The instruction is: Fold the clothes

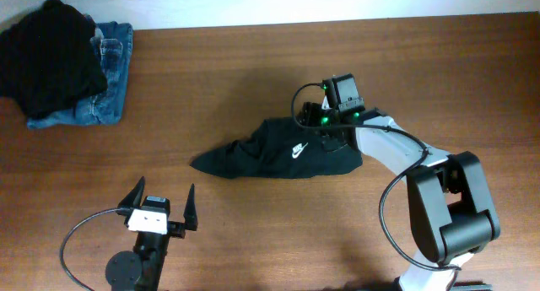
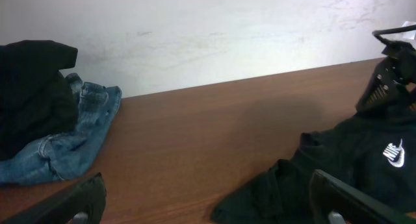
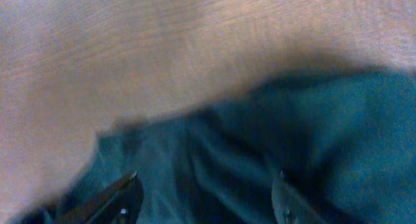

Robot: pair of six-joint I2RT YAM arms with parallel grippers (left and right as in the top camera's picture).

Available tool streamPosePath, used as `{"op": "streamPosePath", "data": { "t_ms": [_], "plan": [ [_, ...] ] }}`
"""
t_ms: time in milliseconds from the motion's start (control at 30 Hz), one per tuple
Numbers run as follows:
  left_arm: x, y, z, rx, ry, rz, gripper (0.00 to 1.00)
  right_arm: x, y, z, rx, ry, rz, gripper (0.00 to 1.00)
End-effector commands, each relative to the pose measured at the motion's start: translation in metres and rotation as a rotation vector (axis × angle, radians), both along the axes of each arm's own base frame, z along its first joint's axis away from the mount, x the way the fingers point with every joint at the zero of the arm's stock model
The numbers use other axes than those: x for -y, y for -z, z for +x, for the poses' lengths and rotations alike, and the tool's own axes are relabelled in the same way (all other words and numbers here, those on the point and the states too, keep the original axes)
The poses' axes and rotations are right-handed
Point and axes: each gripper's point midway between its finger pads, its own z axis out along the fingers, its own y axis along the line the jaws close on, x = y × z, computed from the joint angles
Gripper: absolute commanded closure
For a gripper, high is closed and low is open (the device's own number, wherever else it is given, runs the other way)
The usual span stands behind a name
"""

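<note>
Shirt lies bunched in a dark wedge on the bench, its upper right edge directly under my right hand. That hand's fingers stand apart over the cloth, pinching nothing that I can see. My left hand is spread wide and empty, the shirt's pointed end ahead of it and to its right. I judge this the reach for a grip; next I must close on the edge, then lift.
</note>
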Motion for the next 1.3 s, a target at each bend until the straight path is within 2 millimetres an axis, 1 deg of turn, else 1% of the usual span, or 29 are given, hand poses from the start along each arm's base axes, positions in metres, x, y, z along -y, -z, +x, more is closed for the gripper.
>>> {"op": "streamPosePath", "data": {
  "t_ms": [0, 100, 133, 233, 367, 533, 667, 933, 1000, 1067, 1267],
  "plan": [
    [0.000, 0.001, 0.000, 0.004, -0.002, 0.013, 0.01, 0.011, -0.029, 0.012, 0.042, -0.023, -0.106, 0.31],
    [0.000, 0.001, 0.000, 0.004, -0.002, 0.013, 0.01, 0.019, -0.040, 0.008, 0.016, -0.053, -0.179, 0.31],
    [0.000, 0.001, 0.000, 0.004, -0.002, 0.013, 0.01, 0.021, -0.043, 0.003, -0.008, -0.082, -0.200, 0.30],
    [0.000, 0.001, 0.000, 0.004, -0.002, 0.013, 0.01, 0.023, -0.042, -0.006, -0.053, -0.097, -0.211, 0.26],
    [0.000, 0.001, 0.000, 0.004, -0.002, 0.013, 0.01, 0.012, -0.041, -0.014, -0.060, -0.197, -0.182, 0.24],
    [0.000, 0.001, 0.000, 0.004, -0.002, 0.013, 0.01, 0.010, -0.040, -0.014, -0.061, -0.201, -0.182, 0.24],
    [0.000, 0.001, 0.000, 0.004, -0.002, 0.013, 0.01, 0.010, -0.036, -0.014, -0.069, -0.196, -0.186, 0.24],
    [0.000, 0.001, 0.000, 0.004, -0.002, 0.013, 0.01, 0.009, -0.018, -0.016, -0.121, -0.175, -0.175, 0.25],
    [0.000, 0.001, 0.000, 0.004, -0.002, 0.013, 0.01, 0.006, -0.013, -0.018, -0.132, -0.184, -0.178, 0.31],
    [0.000, 0.001, 0.000, 0.004, -0.002, 0.013, 0.01, 0.001, -0.009, -0.020, -0.140, -0.197, -0.181, 0.35],
    [0.000, 0.001, 0.000, 0.004, -0.002, 0.013, 0.01, -0.024, 0.004, -0.032, -0.161, -0.262, -0.194, 0.35]
  ]
}}
